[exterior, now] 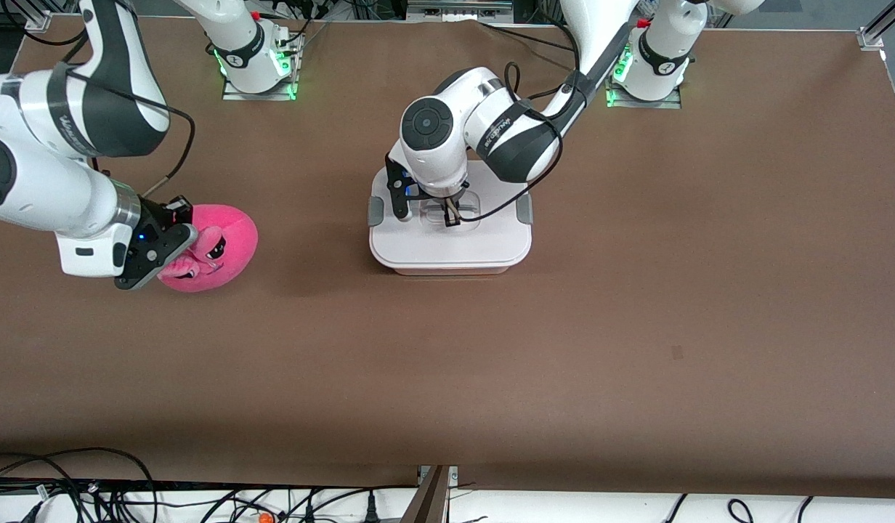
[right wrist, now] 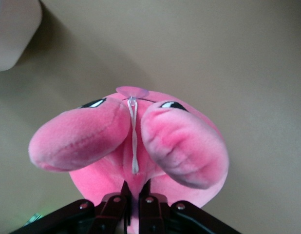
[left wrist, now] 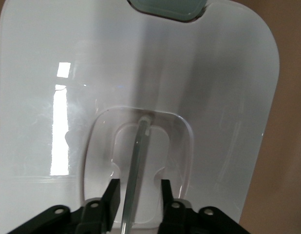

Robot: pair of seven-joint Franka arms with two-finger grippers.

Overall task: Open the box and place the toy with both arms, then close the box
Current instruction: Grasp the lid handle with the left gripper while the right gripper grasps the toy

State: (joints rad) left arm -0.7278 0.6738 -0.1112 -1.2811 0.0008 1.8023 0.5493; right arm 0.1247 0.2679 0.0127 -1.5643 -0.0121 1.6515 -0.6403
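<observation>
The box (exterior: 418,250) stands mid-table with its white lid on and a grey clip at each end (exterior: 375,211). My left gripper (exterior: 451,216) is down on the lid's recessed clear handle (left wrist: 136,156). Its fingers are open, one on each side of the handle bar, and not closed on it (left wrist: 138,192). The toy (exterior: 226,236), a round bright-pink plush, is held up above the table toward the right arm's end. My right gripper (exterior: 177,254) is shut on the plush, pinching its fabric below the two paler lobes (right wrist: 136,187). The toy's dark eyes (right wrist: 172,105) show.
The brown table (exterior: 636,290) spreads around both things. A corner of the box (right wrist: 14,29) shows in the right wrist view. Cables (exterior: 91,494) lie along the table's edge nearest the front camera. The arm bases (exterior: 647,65) stand at the table's other long edge.
</observation>
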